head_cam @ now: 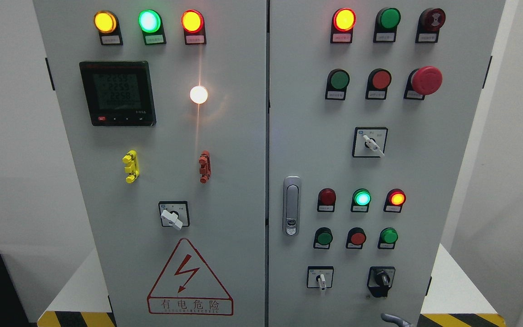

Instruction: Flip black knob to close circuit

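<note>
Barely a hand [395, 319] tip shows below black knob [382, 278].

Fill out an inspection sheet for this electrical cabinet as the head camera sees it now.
Surface: grey cabinet with two doors, seam down the middle, door latch on the right door.
Job's things: black knob at the right door's lower right, untouched.
Clutter: nothing seen loose; fixed items include white-handled selector switches, a digital meter, yellow terminal, red terminal, a mushroom stop button and a warning triangle.
Hands: a grey hand tip shows at the bottom edge below the knob; side and fingers unclear.
Cables: nothing seen.
Surroundings: white walls, hazard-striped floor marking, several indicator lamps lit.
</note>
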Motion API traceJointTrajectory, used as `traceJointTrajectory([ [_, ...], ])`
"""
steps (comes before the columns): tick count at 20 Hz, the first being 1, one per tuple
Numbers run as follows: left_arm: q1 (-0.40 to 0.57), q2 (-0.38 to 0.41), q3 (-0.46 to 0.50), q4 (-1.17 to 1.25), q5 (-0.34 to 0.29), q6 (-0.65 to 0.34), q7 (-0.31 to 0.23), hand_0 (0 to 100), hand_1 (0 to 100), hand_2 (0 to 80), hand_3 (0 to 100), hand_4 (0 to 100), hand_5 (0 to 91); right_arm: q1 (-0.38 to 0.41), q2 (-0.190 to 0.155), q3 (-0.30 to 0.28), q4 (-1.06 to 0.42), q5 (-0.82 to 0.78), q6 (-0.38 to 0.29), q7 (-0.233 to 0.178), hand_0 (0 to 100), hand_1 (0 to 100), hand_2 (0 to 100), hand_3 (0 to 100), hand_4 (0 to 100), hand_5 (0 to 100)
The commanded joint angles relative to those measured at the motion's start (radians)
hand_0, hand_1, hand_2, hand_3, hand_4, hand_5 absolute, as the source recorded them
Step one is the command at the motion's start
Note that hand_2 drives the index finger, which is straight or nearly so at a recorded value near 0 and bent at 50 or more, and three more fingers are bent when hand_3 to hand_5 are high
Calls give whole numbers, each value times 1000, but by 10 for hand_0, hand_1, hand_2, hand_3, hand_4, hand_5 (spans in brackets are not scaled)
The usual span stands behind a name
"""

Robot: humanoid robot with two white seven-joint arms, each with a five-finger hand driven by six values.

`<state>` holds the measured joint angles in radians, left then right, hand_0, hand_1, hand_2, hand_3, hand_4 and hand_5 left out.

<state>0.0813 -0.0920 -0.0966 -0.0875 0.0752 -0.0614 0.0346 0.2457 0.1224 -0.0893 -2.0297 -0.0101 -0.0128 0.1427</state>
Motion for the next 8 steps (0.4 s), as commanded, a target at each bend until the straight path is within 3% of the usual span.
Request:
traceJointTrajectory([
  [1, 0, 0, 0, 0, 0, 0, 1, 120, 556, 0, 0, 0, 0, 173, -17, 10, -63, -269, -101, 26, 0, 53, 0, 0, 0, 0],
  [3, 0, 0, 0, 0, 0, 0, 1, 120, 556, 0, 0, 0, 0, 199, -17, 8, -63, -277, -128, 51, 0, 40, 0, 0, 0, 0],
  [8, 0, 0, 0, 0, 0, 0, 1, 120, 556, 0, 0, 0, 0, 219, -18, 8, -64, -291, -164, 58, 0, 8, 0, 0, 0, 0],
])
